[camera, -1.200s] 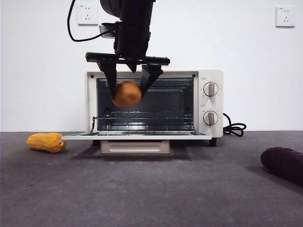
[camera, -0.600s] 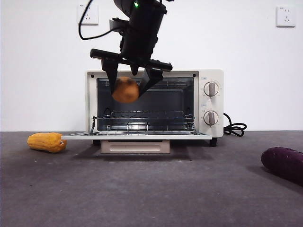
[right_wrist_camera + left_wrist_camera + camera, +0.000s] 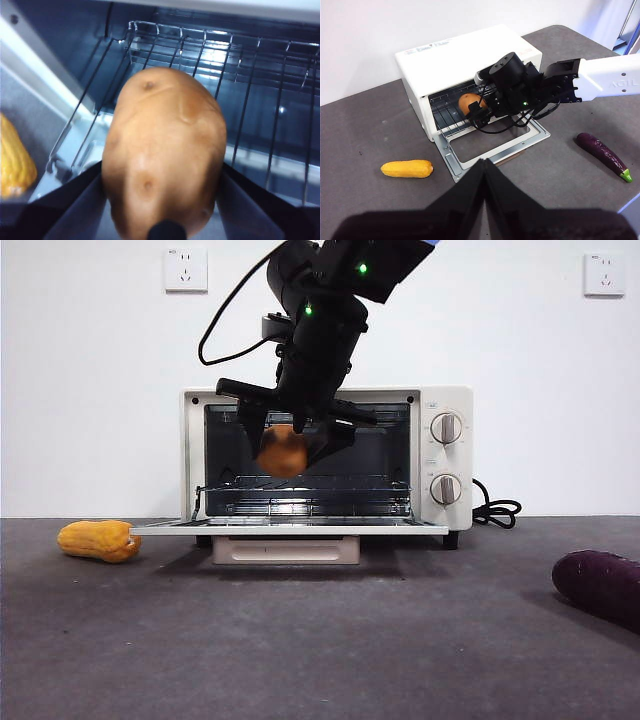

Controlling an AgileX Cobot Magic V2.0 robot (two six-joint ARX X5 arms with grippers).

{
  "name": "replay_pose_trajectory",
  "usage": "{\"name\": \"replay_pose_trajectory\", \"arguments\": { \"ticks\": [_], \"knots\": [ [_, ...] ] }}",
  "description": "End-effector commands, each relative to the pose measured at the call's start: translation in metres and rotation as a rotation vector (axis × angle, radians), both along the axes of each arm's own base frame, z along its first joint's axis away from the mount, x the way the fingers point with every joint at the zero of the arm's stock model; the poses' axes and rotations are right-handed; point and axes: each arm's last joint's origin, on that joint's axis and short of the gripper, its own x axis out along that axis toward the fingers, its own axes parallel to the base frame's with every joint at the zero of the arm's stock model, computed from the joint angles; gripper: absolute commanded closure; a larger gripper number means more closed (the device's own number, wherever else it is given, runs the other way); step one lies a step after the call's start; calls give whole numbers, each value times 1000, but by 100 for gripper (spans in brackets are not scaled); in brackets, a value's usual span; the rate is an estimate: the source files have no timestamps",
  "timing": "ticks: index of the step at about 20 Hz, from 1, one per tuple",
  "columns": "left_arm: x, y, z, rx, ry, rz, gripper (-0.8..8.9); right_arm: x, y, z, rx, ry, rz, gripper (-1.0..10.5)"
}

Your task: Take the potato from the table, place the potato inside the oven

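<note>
The orange-brown potato [image 3: 283, 452] hangs in the mouth of the open cream-white oven [image 3: 446, 455], above the wire rack [image 3: 260, 65]. My right gripper [image 3: 292, 445] is shut on the potato [image 3: 165, 150], one black jaw on each side of it. In the left wrist view the potato [image 3: 470, 102] sits just inside the oven [image 3: 455, 55] at the tip of the right arm. The oven door [image 3: 290, 528] lies folded down flat over the dark grey table [image 3: 320, 640]. My left gripper [image 3: 485, 162] waits high above the table, jaws together and holding nothing.
A yellow-orange ridged item [image 3: 98, 540] lies on the table left of the oven door. At the right edge rests a dark purple oblong item [image 3: 600, 585]. The black cord [image 3: 495, 510] coils beside the oven's right side.
The right gripper has carried the potato a little right and down, farther into the oven opening, and the arm now leans in from the upper right.
</note>
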Motion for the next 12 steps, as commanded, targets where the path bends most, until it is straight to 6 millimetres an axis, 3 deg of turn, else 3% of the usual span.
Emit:
{"name": "replay_pose_trajectory", "arguments": {
  "ticks": [1,7,12],
  "knots": [
    [0,0,-1,3,-4,1,819,9,-1,-10,43,-17,-34,950],
    [0,1,-1,3,-4,1,819,19,-4,-34,60,32,-77,949],
    [-1,1,-1,2,-5,1,819,23,-1,-37,102,2,-99,949]
  ]
}}
